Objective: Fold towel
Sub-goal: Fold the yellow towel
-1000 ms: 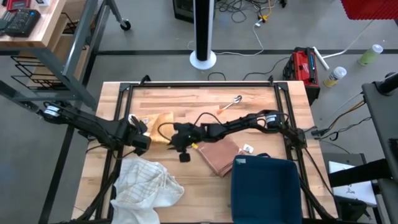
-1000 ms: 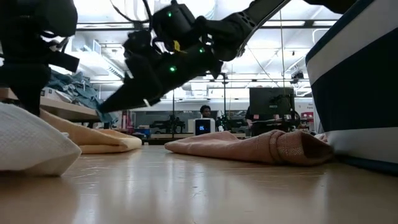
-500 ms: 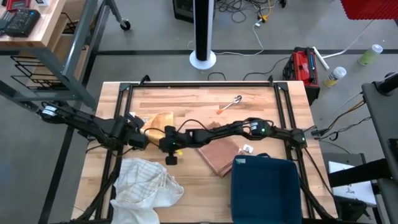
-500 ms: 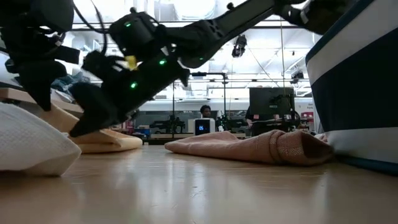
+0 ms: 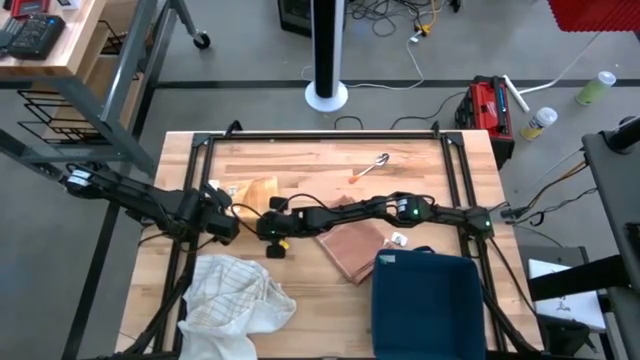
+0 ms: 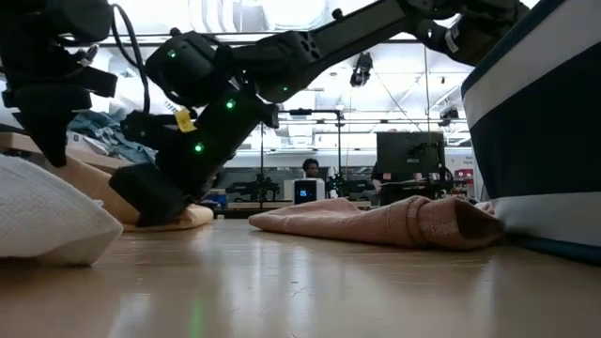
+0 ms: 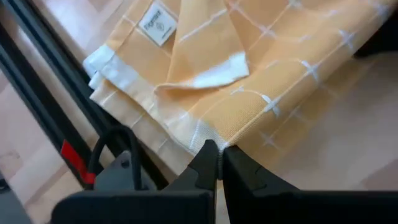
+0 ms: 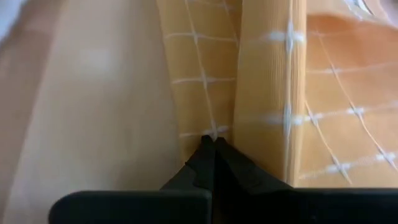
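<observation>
White cloth (image 5: 235,295); pink towel (image 5: 352,249); blue bin (image 5: 428,305)

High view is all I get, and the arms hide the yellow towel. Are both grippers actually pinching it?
Observer: Yes. The left gripper is shut on the yellow towel at its white-hemmed edge.
Operator: And the right one?
Observer: The right gripper is shut on a fold of it.
Operator: Is the towel flat?
Observer: No, it lies in layers, with a label showing near one corner.
</observation>
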Tool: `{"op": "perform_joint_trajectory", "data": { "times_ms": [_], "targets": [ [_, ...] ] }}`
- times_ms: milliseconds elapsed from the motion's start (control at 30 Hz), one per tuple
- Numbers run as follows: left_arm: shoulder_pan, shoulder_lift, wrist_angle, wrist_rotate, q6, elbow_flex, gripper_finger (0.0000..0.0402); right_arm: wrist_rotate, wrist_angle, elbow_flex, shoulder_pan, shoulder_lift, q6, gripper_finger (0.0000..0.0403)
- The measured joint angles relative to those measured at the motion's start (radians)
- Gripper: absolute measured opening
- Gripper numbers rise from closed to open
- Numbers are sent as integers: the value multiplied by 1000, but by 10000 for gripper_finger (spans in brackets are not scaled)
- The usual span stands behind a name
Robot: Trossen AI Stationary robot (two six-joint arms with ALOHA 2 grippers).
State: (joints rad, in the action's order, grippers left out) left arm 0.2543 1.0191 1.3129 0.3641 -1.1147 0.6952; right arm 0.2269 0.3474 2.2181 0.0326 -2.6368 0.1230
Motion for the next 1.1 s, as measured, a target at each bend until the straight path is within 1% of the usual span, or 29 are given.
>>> {"op": "perform_joint_trajectory", "data": {
  "times_ms": [167,367,500,600,767,967,1100],
  "targets": [
    [0,76,4,-8,-6,0,0,16,55,-5,-3,5,-17,0],
    [0,217,4,-18,-2,2,0,19,131,0,-4,11,-33,0],
    [0,297,11,-66,15,9,0,20,168,-1,-13,19,-46,0],
    [2,322,17,-97,17,14,0,35,175,-2,-14,22,-45,0],
    [13,289,23,-143,9,14,0,35,175,-4,-15,22,-45,0],
    [40,189,25,-201,-6,17,0,36,175,-4,-15,22,-44,0],
    [42,177,25,-219,-1,17,0,35,171,-5,-15,22,-45,0]
  ]
}}
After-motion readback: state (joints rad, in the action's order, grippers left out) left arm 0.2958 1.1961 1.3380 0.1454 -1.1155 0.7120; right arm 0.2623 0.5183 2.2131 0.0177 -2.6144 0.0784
